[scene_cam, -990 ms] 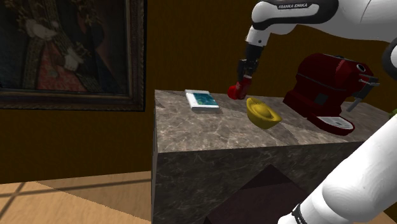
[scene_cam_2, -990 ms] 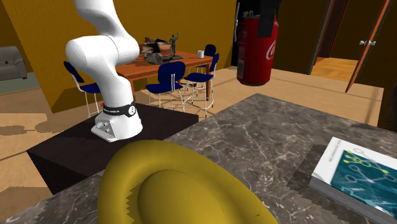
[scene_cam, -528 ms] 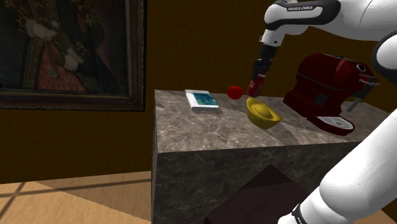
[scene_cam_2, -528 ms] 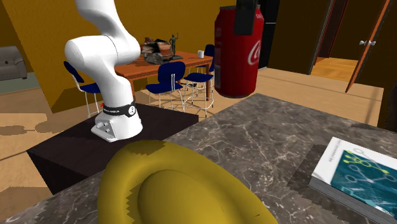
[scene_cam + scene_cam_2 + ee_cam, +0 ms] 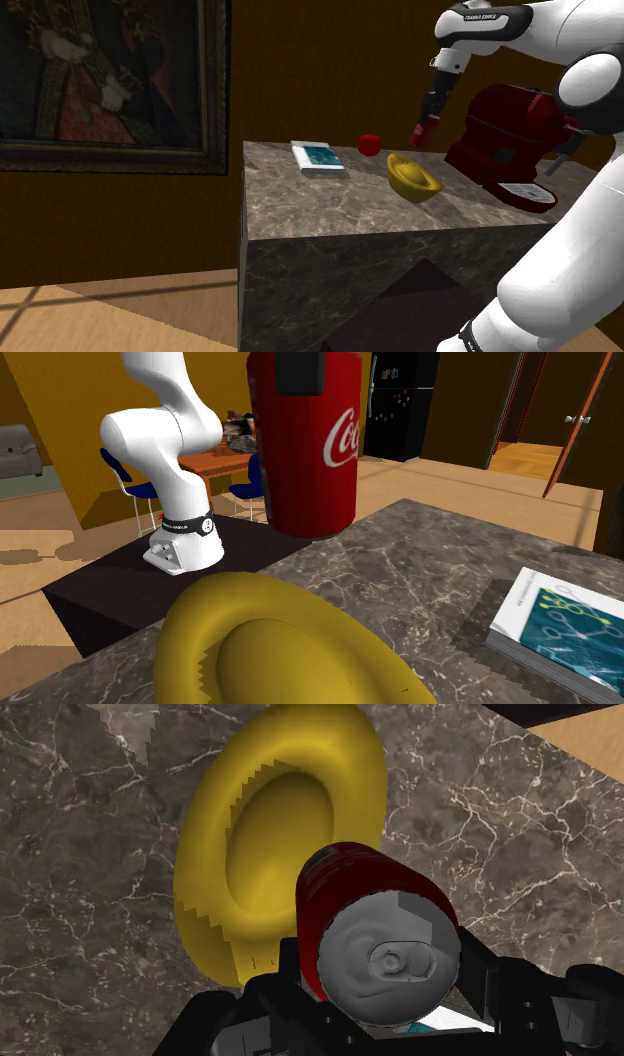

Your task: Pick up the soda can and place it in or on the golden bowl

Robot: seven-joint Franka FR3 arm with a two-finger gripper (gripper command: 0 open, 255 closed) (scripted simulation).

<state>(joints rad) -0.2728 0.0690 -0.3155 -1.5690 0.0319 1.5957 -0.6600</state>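
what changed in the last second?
The gripper, shut on the can, carried it toward the shoulder view's right, from by the red ball to roughly over the bowl. Nothing was let go. The bowl, red ball and book stayed put.

You can read "FRANKA EMIKA" in white on the dark upper band of the arm (image 5: 487, 15), at one o'clock in the shoulder view. In the second exterior view, the red soda can (image 5: 300, 442) carries white script beginning "Coc" on its three o'clock side.
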